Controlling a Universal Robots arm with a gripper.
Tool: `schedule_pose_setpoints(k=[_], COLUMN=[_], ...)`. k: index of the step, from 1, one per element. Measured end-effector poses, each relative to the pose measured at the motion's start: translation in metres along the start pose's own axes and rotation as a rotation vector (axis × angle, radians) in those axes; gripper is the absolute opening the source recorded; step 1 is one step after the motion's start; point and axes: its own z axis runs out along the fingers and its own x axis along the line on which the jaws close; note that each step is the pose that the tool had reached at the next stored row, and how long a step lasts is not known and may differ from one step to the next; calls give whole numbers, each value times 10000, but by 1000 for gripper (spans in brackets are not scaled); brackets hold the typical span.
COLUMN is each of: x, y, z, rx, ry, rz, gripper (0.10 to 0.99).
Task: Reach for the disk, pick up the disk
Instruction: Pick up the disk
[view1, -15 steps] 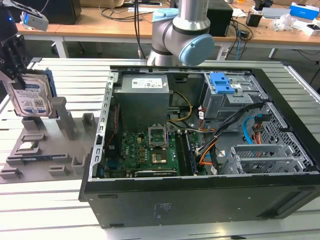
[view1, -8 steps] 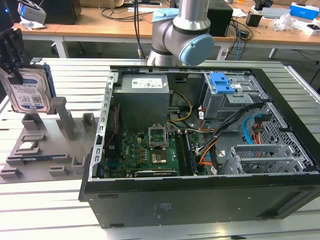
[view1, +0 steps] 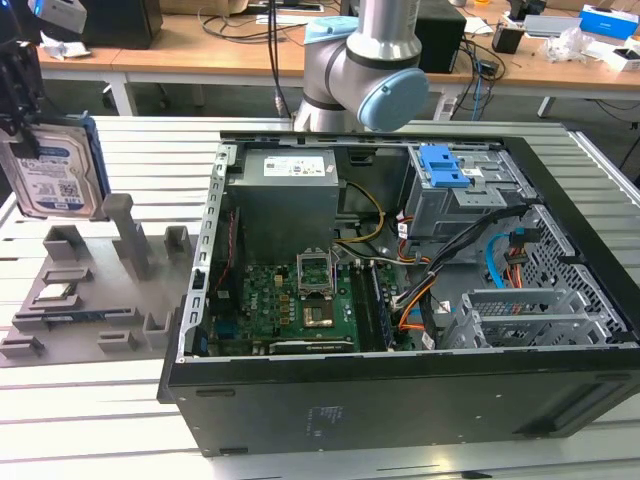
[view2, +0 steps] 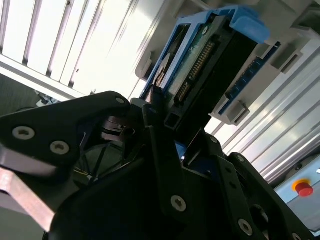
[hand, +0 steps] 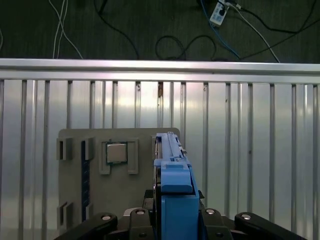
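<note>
The disk (view1: 55, 170), a silver-grey drive with a white-and-blue label in a bright blue bracket, hangs upright above the grey fixture plate (view1: 90, 300) at the exterior view's left. My gripper (view1: 20, 125) is shut on its top edge, and the disk is clear of the plate. In the first wrist view the disk (hand: 172, 170) is seen edge-on between my black fingers (hand: 102, 220), with the plate (hand: 145, 150) below it. The second wrist view has the disk's connector end (view2: 200, 65) sticking out from my fingers (view2: 160, 130).
An open computer case (view1: 400, 270) lies to the exterior view's right of the plate, with a blue latch on a grey drive cage (view1: 445, 165) inside. A small square processor chip (hand: 116, 152) sits in a pocket of the plate. The arm's base (view1: 370, 70) stands behind the case.
</note>
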Motion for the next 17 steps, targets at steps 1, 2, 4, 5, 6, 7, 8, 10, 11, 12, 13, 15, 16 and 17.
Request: schedule_pose_setpoints(k=[1, 2, 4, 5, 6, 7, 8, 10, 11, 12, 13, 15, 16, 17], x=[0, 0, 0, 0, 0, 0, 0, 0, 0, 0, 0, 0, 1, 0], y=[0, 2, 4, 5, 6, 6, 7, 9, 10, 11, 12, 13, 14, 14], z=[-16, -42, -107, -137, -152, -166, -191, -232, -252, -282, -310, -340, -370, -385], rx=[0, 0, 1, 0, 1, 1, 0, 1, 1, 0, 0, 1, 1, 0], ry=[0, 0, 0, 0, 0, 0, 0, 0, 0, 0, 0, 0, 0, 0], rz=[0, 0, 0, 0, 0, 0, 0, 0, 0, 0, 0, 0, 0, 0], gripper=[365, 365, 365, 365, 365, 365, 365, 365, 365, 365, 365, 365, 365, 365])
